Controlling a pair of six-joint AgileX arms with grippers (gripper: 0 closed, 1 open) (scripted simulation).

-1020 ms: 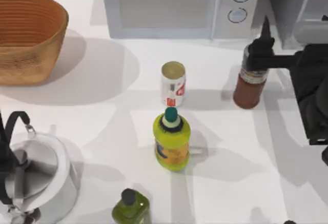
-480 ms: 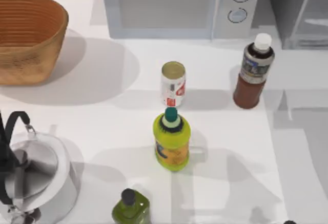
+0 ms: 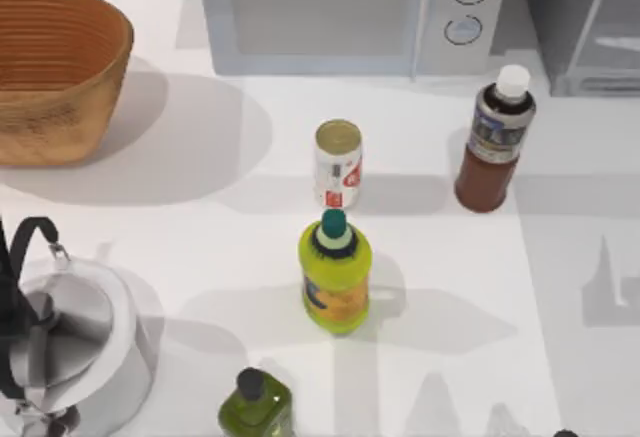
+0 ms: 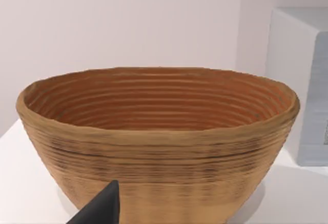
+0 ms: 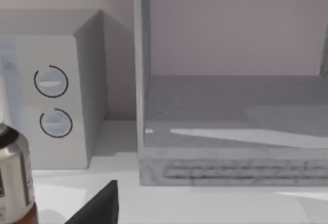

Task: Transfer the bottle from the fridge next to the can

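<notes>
The dark reddish-brown bottle (image 3: 492, 147) with a white cap stands upright and free on the table, in front of the microwave's knobs. It is some way right of the white can (image 3: 338, 165) with the gold top. The grey fridge (image 3: 580, 17) sits at the back right corner. In the right wrist view its bare grey inside (image 5: 230, 131) faces me, the bottle (image 5: 13, 178) stands at the picture's edge, and a dark part of my right gripper (image 5: 97, 206) shows. In the left wrist view a dark part of my left gripper (image 4: 100, 208) points at the basket.
A woven basket (image 3: 55, 72) stands at the back left and a white microwave (image 3: 350, 12) at the back middle. A yellow-green bottle (image 3: 335, 272) is just in front of the can. An olive bottle (image 3: 255, 402) and a metal kettle (image 3: 70, 342) are at the front.
One second ago my right gripper was at the bottle's neck. It has since let go and left the top view to the right. The bottle stays in place.
</notes>
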